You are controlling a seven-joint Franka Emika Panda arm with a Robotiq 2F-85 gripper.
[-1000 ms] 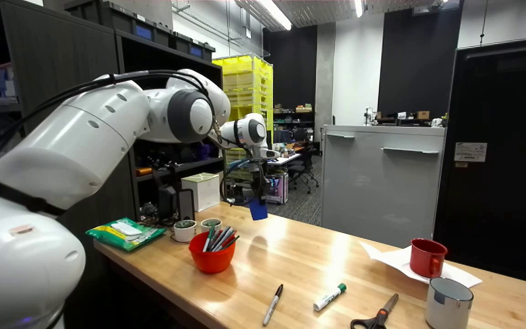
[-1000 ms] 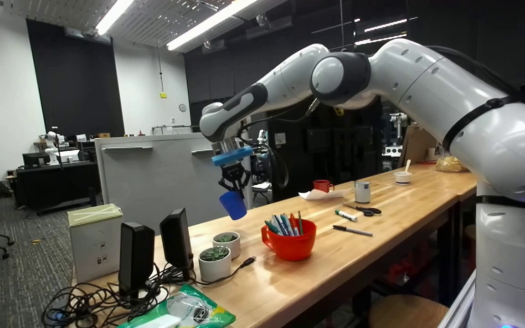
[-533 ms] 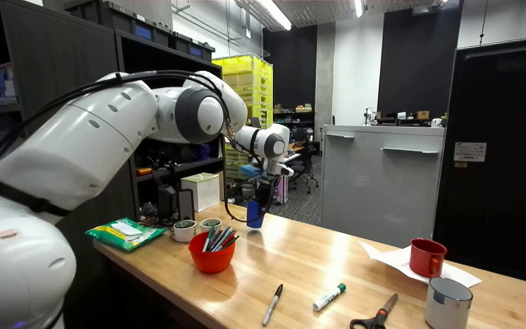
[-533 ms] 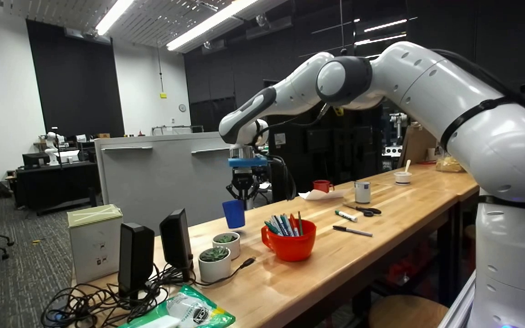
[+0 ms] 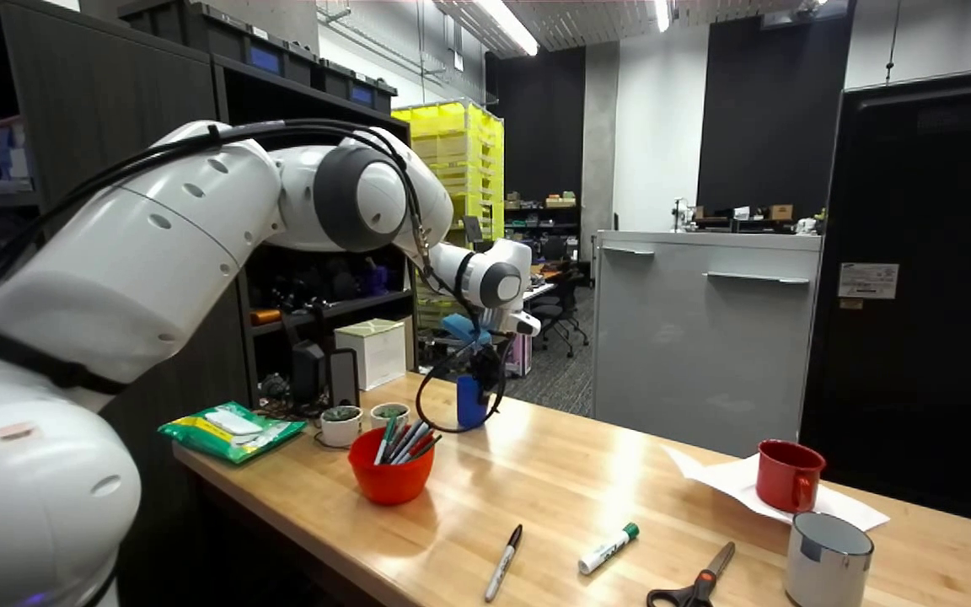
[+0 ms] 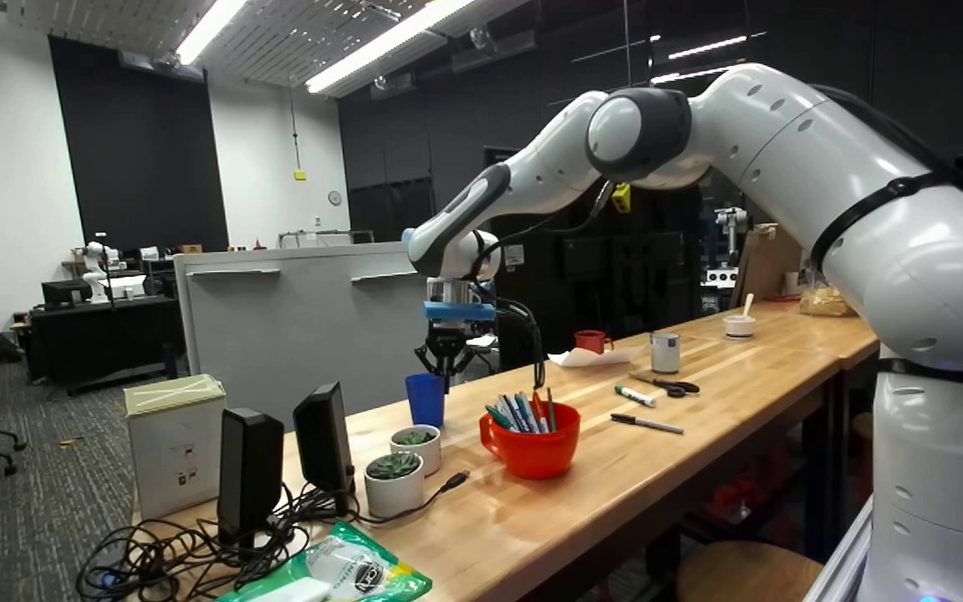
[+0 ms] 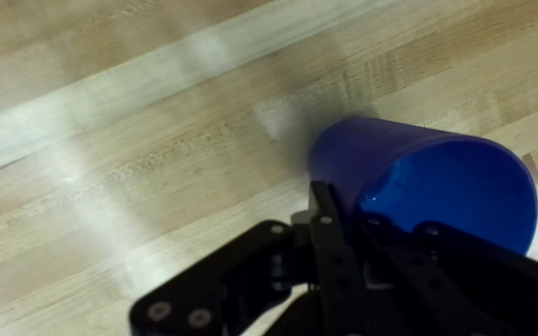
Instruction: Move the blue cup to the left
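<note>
Our gripper (image 7: 340,201) pinches the blue cup (image 6: 425,403) by its wall, one finger inside. We see it upright, off to one side, near or touching the table (image 6: 490,518).

Tbl (image 5: 528,489) has red bowl (image 5: 393,484), mkr (image 5: 608,549), pen (image 5: 503,563) & scissors (image 5: 706,579).

Looking across the same wooden tabletop (image 5: 553,489) from opposite sides of the Panda arm (image 6: 649,138) in both exterior views; facing down, close above the blue cup (image 7: 437,179), in wrist view.
</note>
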